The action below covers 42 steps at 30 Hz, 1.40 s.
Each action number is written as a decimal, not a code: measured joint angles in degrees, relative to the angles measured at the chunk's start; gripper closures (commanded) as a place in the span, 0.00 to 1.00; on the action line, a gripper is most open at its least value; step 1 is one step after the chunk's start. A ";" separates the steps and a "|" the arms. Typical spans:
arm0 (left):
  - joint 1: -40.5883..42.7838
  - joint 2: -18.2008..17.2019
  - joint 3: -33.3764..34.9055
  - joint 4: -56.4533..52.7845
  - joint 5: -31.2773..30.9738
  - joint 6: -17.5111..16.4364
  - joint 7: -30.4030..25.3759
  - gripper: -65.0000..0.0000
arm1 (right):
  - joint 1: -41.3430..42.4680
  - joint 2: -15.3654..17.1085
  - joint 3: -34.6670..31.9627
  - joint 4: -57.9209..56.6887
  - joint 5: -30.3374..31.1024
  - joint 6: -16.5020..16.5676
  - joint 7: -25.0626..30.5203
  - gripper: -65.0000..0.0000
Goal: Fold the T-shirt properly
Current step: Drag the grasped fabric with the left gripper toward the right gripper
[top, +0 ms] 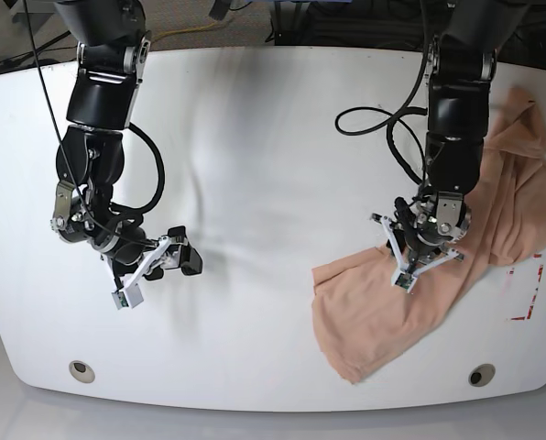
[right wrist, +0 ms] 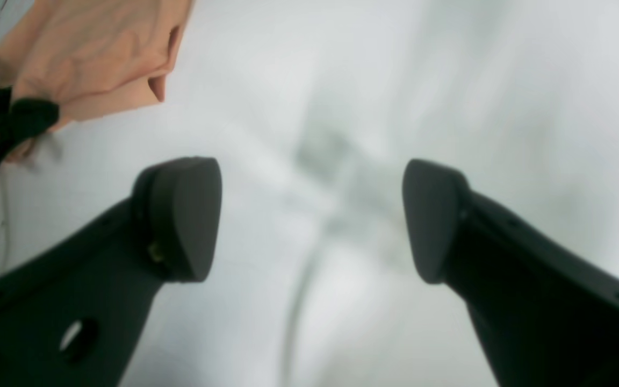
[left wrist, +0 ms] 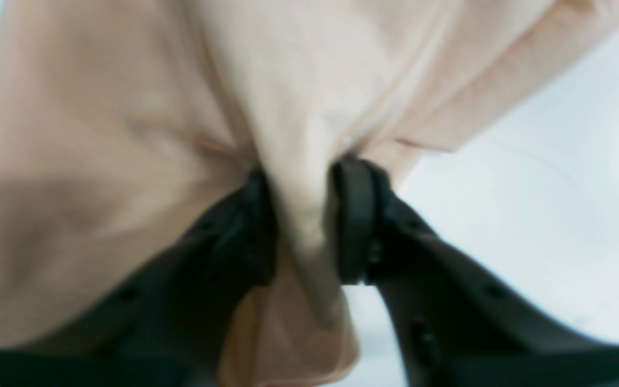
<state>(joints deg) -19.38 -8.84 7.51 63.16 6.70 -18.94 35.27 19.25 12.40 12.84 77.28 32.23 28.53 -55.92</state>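
Observation:
The peach T-shirt (top: 383, 321) lies crumpled at the right side of the white table (top: 255, 137), one part trailing up toward the far right edge. My left gripper (top: 421, 243) sits on the shirt's upper left part. In the left wrist view the T-shirt (left wrist: 127, 107) fills the left and top of the frame, and my left gripper (left wrist: 304, 177) is shut on a raised fold of it. My right gripper (top: 177, 258) is far off at the table's left, open over bare table. The right wrist view shows my right gripper (right wrist: 309, 220) with nothing between its fingers and the T-shirt (right wrist: 89, 59) at the top left.
A red tape corner mark (top: 529, 295) lies on the table beside the shirt at the right. Two round holes (top: 81, 370) (top: 480, 375) sit near the table's curved front edge. Black cables (top: 383, 128) hang off the arm above the shirt.

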 measured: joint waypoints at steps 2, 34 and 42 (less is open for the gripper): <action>2.60 0.11 3.28 3.72 -0.13 0.09 0.15 0.85 | -0.13 0.00 0.07 0.00 -0.07 0.00 -0.07 0.22; 24.09 1.42 18.53 39.93 -0.72 -1.42 15.56 0.84 | -5.68 0.35 5.86 -8.41 9.55 0.00 -3.08 0.22; 24.11 1.46 18.53 42.45 -0.70 -1.38 17.46 0.84 | -5.51 -2.62 5.84 -8.68 9.62 0.00 -2.69 0.22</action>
<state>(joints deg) 4.73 -7.38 26.04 105.60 6.00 -20.32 52.73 13.74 9.78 18.68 68.60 41.85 28.53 -58.61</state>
